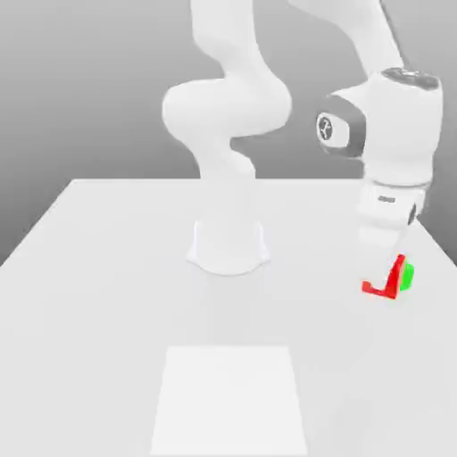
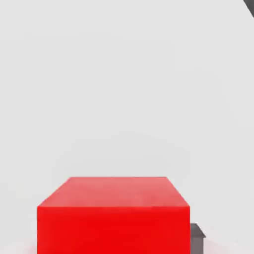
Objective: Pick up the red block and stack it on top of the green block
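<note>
Hand view: I see the red block [image 2: 113,218] close under the camera, one dark fingertip [image 2: 197,237] against its side. White table [image 2: 124,74] beyond.

Exterior view, nearest first: a pale square patch [image 1: 230,397] on the table [image 1: 89,268] at the front. Further back, toward the exterior view's right, the gripper [image 1: 386,268] points down, clamped on the red block [image 1: 384,284]. The green block [image 1: 407,277] peeks out just behind the red one; I cannot tell whether they touch. Farthest, the arm's base [image 1: 228,245] stands mid-table.
</note>
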